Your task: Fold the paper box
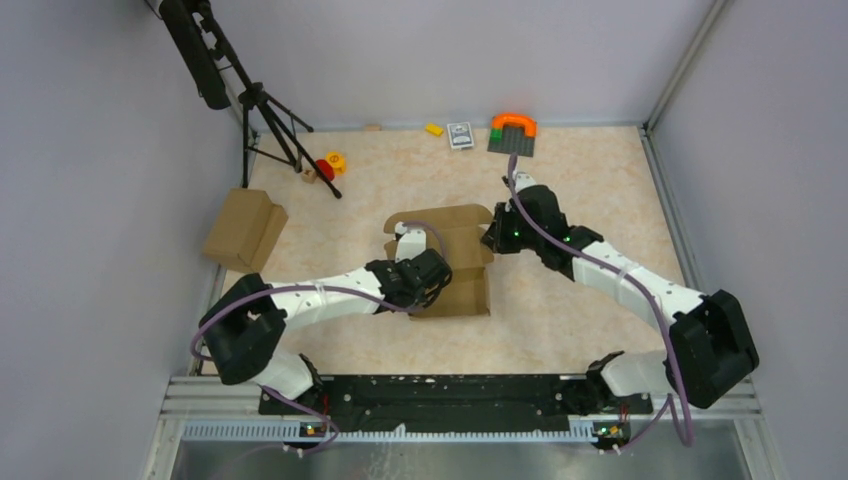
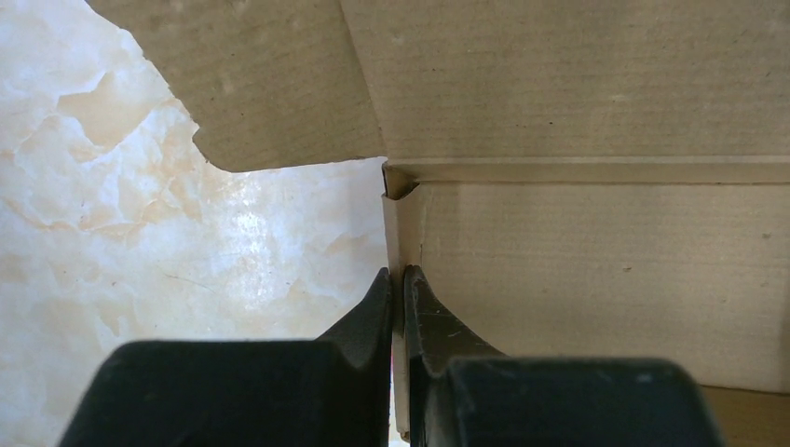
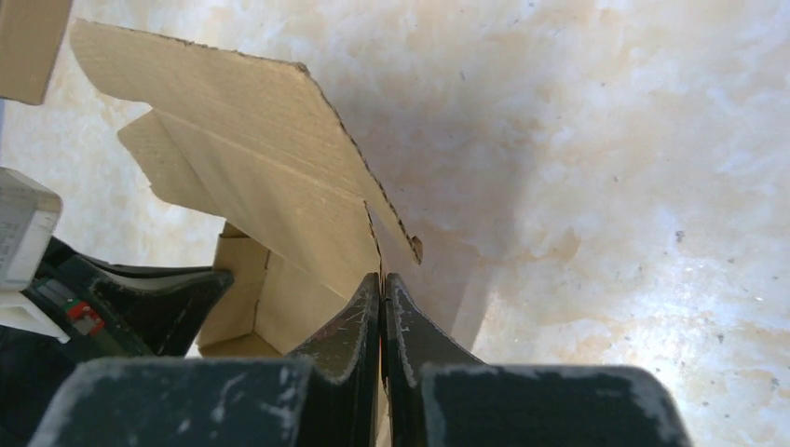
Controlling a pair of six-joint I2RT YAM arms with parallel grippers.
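mid-fold, by judgement: walls of the paper box point(image 1: 462, 255) partly raised, flaps not yet tucked. at the centre of the top view, on the marbled desk point(image 1: 580, 330), between the left arm point(image 1: 320, 298) and the right arm point(image 1: 620, 272) (not to be confused with the bulkier brown carton point(image 1: 243, 230) at the left of that view).

left jaws: closed to a sliver, pinching a thin cardboard edge at the lower centre of the left wrist view, with an inner wall point(image 2: 596, 279) of the box filling the right of the frame.

right jaws: likewise almost together, clamped on the edge of a slanted flap point(image 3: 261, 177) running from the upper left of the right wrist view down to the lower centre; near the box's upper right corner in the top view.

next, probably: with both pinches firm, swinging the held flap inward and down over the raised wall, the left side steadied against sliding on the desk. risk of thin card slipping free, or creasing off its score line, under too hard a pull.
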